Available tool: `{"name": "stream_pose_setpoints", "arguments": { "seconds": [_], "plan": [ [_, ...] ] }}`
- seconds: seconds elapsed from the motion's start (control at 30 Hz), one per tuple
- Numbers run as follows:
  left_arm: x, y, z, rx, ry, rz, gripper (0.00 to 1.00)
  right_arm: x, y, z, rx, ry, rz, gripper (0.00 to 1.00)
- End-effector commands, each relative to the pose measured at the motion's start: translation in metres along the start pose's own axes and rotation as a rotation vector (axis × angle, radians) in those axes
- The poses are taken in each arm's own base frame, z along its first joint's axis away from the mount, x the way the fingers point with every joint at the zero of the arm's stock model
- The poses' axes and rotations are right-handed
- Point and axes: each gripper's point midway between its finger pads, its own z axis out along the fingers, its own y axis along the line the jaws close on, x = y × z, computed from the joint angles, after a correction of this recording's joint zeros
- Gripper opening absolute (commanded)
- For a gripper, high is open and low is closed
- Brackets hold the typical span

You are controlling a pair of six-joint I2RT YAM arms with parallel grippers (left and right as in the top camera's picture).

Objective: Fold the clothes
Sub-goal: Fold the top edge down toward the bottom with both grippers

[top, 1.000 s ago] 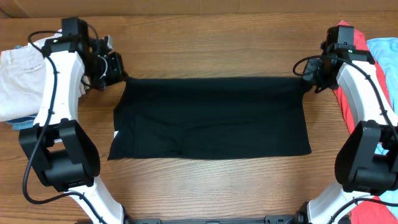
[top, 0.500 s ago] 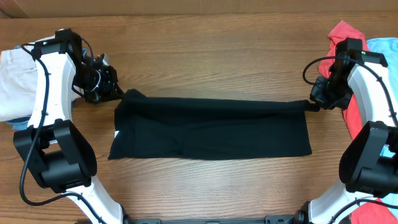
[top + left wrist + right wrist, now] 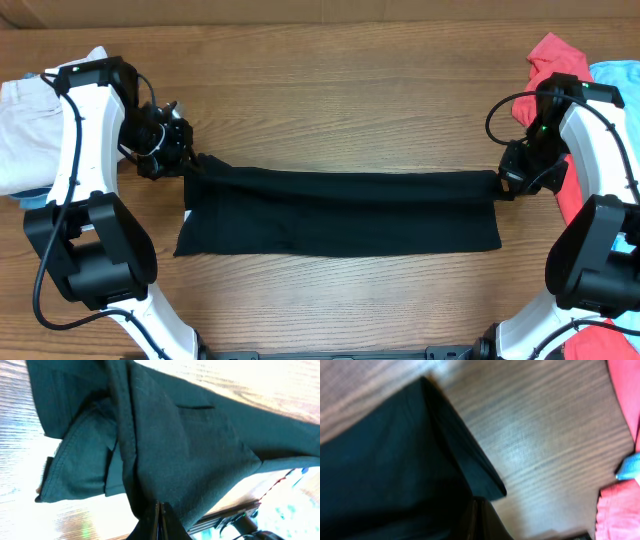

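Left gripper (image 3: 186,162) is clamped on the shirt's (image 3: 340,215) far left corner and right gripper (image 3: 502,182) on its far right corner; both wrist views show the fingers pressed together on black fabric. The shirt spans between the grippers, far edge pulled straight from one to the other, near part flat on the table (image 3: 340,80). A red garment (image 3: 555,60) lies just outboard of the right gripper, a white folded cloth outboard of the left.

I see a plain black garment (image 3: 340,210) with no print on it, lying on a brown wood-grain table (image 3: 340,90). Right of the garment are a coral-red cloth (image 3: 555,60) and a light blue cloth (image 3: 620,70). Left of it is a white folded cloth. Both arms (image 3: 88,140) are white with black joints.
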Motion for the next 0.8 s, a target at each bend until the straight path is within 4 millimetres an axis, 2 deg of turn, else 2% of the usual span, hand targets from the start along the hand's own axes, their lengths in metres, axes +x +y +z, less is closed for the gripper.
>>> {"name": "stream_pose_setpoints", "arguments": {
  "seconds": [0.0,0.13,0.37,0.53,0.77],
  "plan": [
    [0.014,0.003,0.004,-0.027,0.027,0.041,0.04,0.002,-0.008,-0.015,0.014,-0.031,0.002,0.04],
    [0.025,0.017,0.017,-0.069,0.083,0.017,0.04,0.011,-0.01,-0.012,0.023,0.007,-0.015,0.04],
    [0.041,0.025,0.036,-0.067,0.156,-0.011,0.04,0.023,-0.01,0.006,0.023,0.059,-0.016,0.04],
    [0.044,0.029,0.044,-0.071,0.166,-0.013,0.04,0.027,-0.011,0.014,0.027,0.075,-0.016,0.04],
    [0.041,0.033,0.045,-0.094,0.155,-0.006,0.04,0.024,-0.011,0.014,0.025,0.065,-0.017,0.04]
  ]
}}
